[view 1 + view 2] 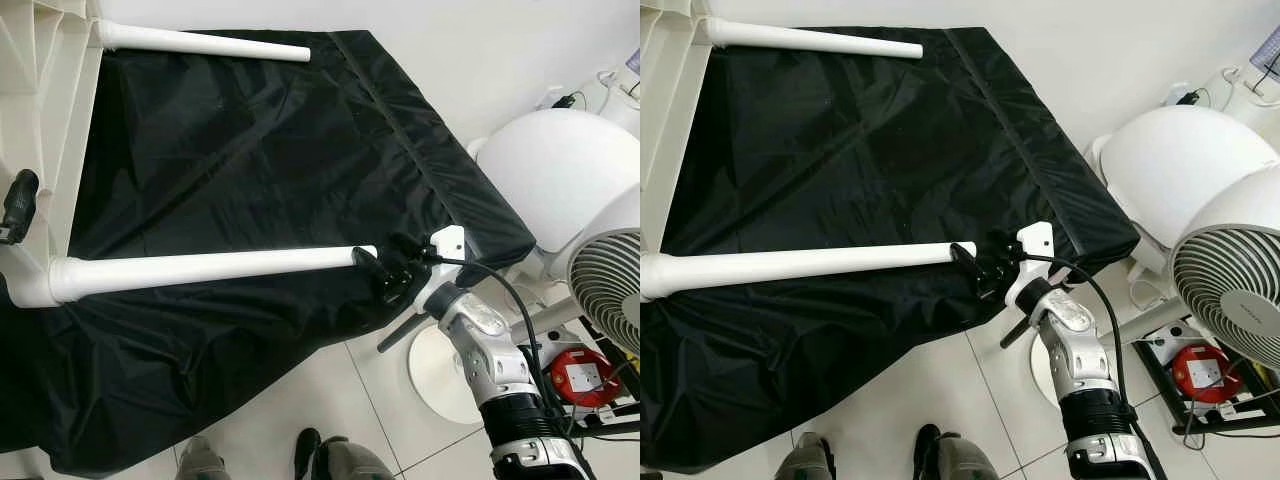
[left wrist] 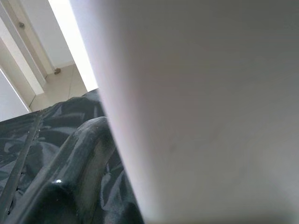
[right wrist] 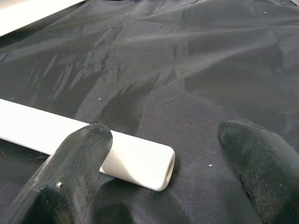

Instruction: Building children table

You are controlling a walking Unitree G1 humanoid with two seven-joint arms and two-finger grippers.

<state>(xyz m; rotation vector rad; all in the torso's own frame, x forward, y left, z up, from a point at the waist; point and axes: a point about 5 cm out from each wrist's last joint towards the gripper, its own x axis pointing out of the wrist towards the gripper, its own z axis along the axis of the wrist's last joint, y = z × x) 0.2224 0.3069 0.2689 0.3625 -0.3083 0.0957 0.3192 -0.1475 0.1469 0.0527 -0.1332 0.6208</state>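
Note:
The white children's table lies on its side on a black cloth. Its top stands upright at the left, and two white legs point right: a far leg and a near leg. My right gripper is open at the near leg's free end. In the right wrist view the leg's hollow end lies between the two black fingers, close to one and apart from the other. My left gripper is against the table top's edge, and the white surface looms close in its wrist view.
A white fan and a white domed object stand to the right of the cloth's corner. A round white base and a red device sit on the tiled floor. A person's feet are at the cloth's front edge.

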